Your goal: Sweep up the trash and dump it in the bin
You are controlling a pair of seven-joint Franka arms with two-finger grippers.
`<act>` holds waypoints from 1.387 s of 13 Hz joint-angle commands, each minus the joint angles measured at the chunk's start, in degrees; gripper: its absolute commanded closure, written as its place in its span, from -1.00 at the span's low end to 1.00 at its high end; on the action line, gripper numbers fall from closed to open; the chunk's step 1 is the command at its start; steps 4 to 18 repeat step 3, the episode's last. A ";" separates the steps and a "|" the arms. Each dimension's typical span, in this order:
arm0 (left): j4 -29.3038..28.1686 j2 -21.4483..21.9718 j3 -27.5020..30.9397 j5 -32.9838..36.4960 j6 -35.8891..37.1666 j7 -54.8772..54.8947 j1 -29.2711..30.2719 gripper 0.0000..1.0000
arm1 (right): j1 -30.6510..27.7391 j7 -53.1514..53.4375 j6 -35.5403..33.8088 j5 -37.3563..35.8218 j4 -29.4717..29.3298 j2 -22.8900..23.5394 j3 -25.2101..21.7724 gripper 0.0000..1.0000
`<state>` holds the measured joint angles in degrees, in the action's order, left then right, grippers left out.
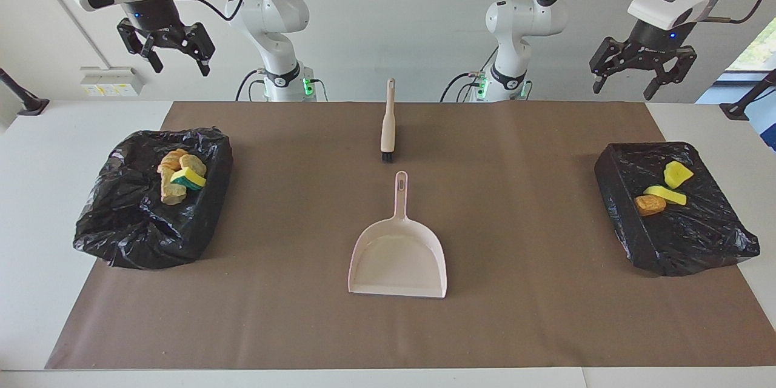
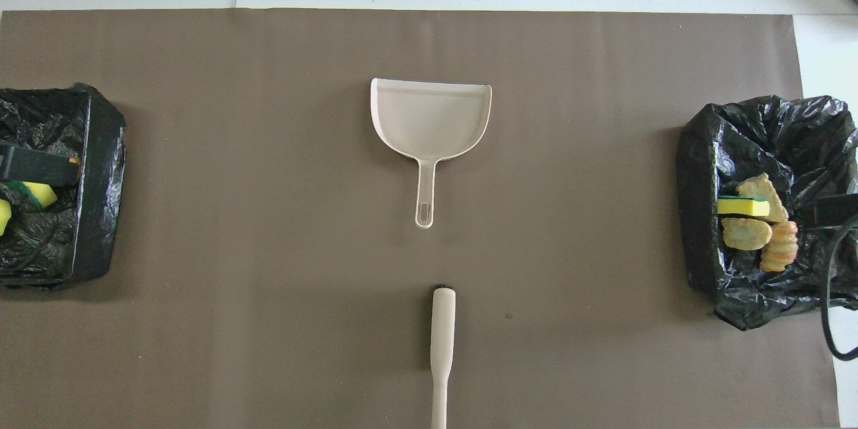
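Trash (image 1: 180,177) sits in both bins (image 1: 151,200); dustpan (image 1: 398,254) and brush (image 1: 388,124) lie between.
Left gripper (image 1: 635,76) and right gripper (image 1: 171,56) hang open, seemingly empty.

White table (image 1: 36,151) is covered by a brown paper sheet (image 1: 521,151) filling most of the frame. At frame centre a beige dustpan (image 1: 397,260) is laid flat, a brush (image 1: 388,124) just above it. Two black-bagged bins are set on the sheet: one mid-left (image 1: 151,200), one mid-right (image 1: 673,209).

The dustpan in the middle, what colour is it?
The dustpan is pale pinkish beige, clearest in the facing view.
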<state>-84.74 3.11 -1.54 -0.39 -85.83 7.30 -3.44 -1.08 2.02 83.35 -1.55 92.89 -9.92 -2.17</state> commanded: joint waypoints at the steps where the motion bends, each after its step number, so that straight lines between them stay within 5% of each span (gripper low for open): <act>1: 1.24 -0.29 -0.04 -0.23 1.98 -0.97 0.10 -1.00 | -0.76 -0.17 -0.73 0.49 0.10 -0.54 0.59 -1.00; 18: 1.15 -0.21 -0.04 -0.14 2.68 -1.06 0.45 -1.00 | -0.77 -0.17 -0.73 0.49 0.10 -0.54 0.59 -1.00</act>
